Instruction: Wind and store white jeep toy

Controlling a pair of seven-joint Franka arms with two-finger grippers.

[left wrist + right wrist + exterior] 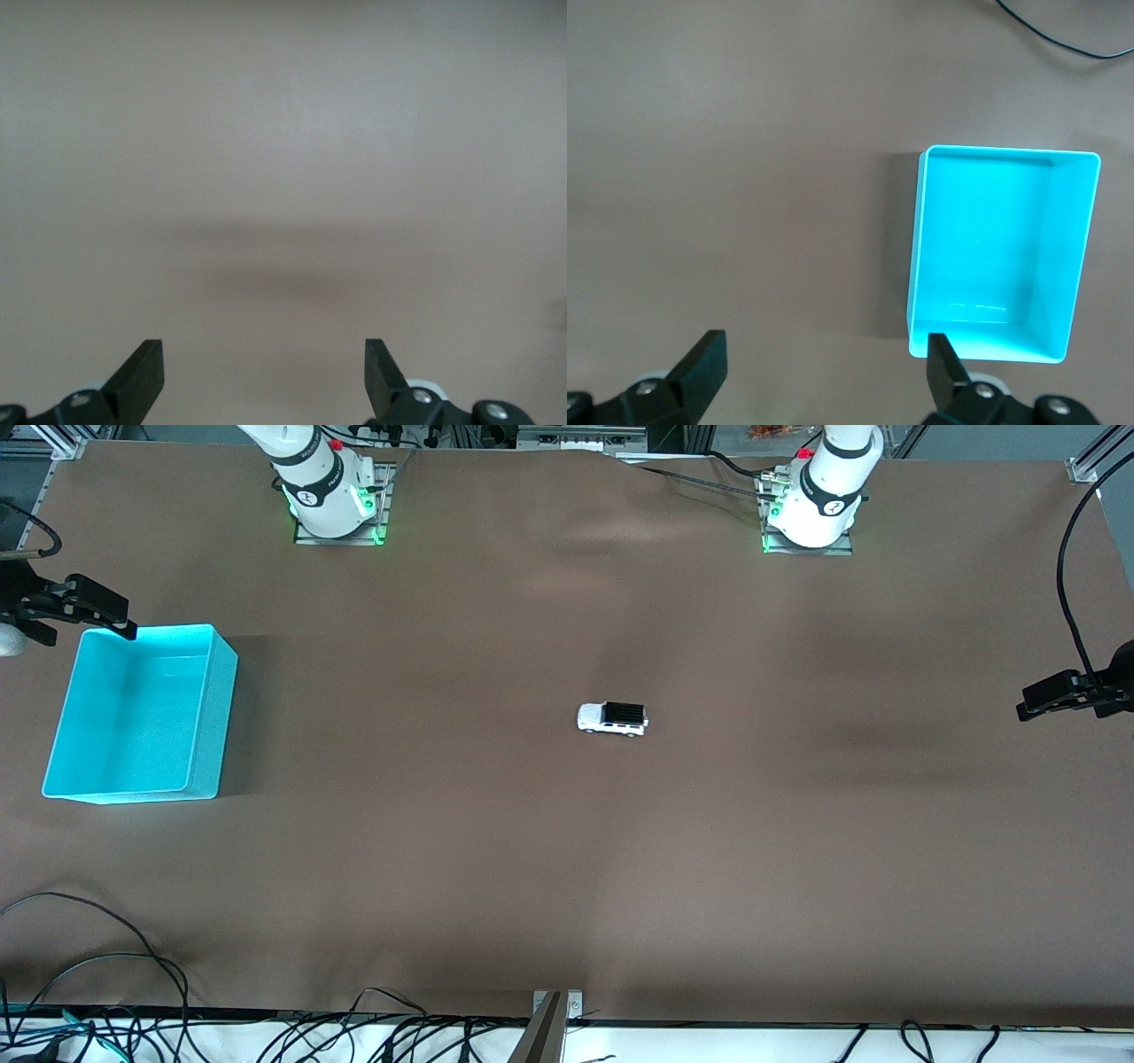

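Note:
The white jeep toy (612,718), with a black rear roof, stands on its wheels near the middle of the brown table. It shows in neither wrist view. The turquoise bin (62,731) stands empty at the right arm's end of the table. My left gripper (264,354) is open and empty, high over bare table. My right gripper (824,345) is open and empty, high over the table beside the turquoise bin (917,239). Both hands are in the front view, at its side edges; the arm bases show there too.
My black grippers with cables stick in at both ends of the table (71,602) (1072,691). Loose cables lie along the table edge nearest the front camera (106,957). A thin cable (1063,40) lies near the bin.

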